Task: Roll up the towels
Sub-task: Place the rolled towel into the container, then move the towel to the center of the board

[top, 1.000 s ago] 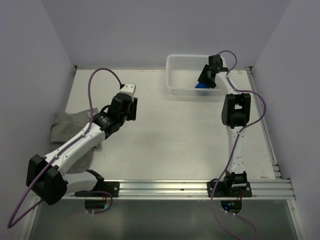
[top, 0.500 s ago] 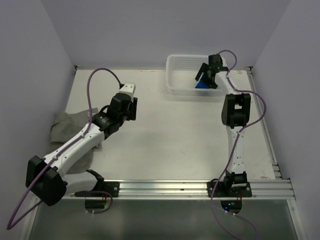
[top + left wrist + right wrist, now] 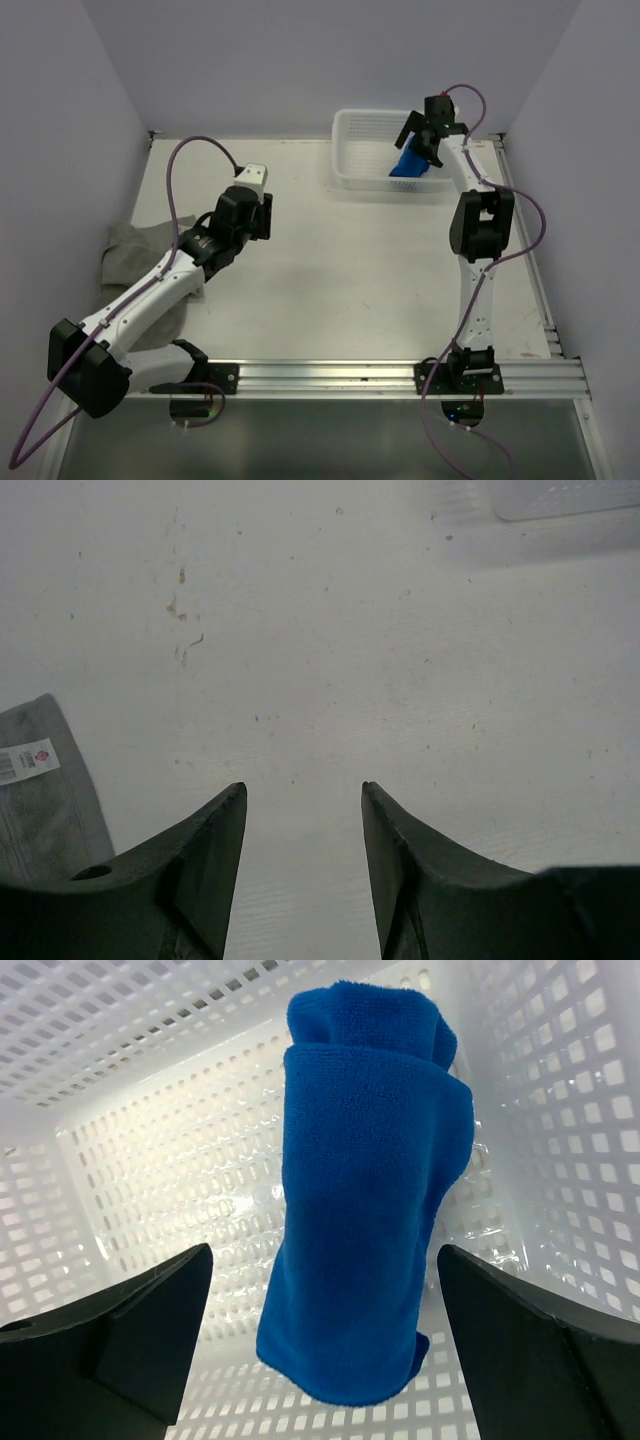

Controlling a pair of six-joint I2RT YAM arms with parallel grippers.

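In the far right corner of the table (image 3: 330, 270), the white perforated basket (image 3: 150, 1140) holds the blue towel (image 3: 365, 1190), which is rolled into a thick bundle and leans against the basket wall. The right gripper (image 3: 325, 1250) hangs above it with the jaws spread wide, one on each side of the towel and not touching it. At the left edge of the table lies the grey towel (image 3: 135, 255) with its white tag (image 3: 28, 761), crumpled, and the left gripper (image 3: 302, 787) is over the bare table just beside it, jaws apart and holding nothing.
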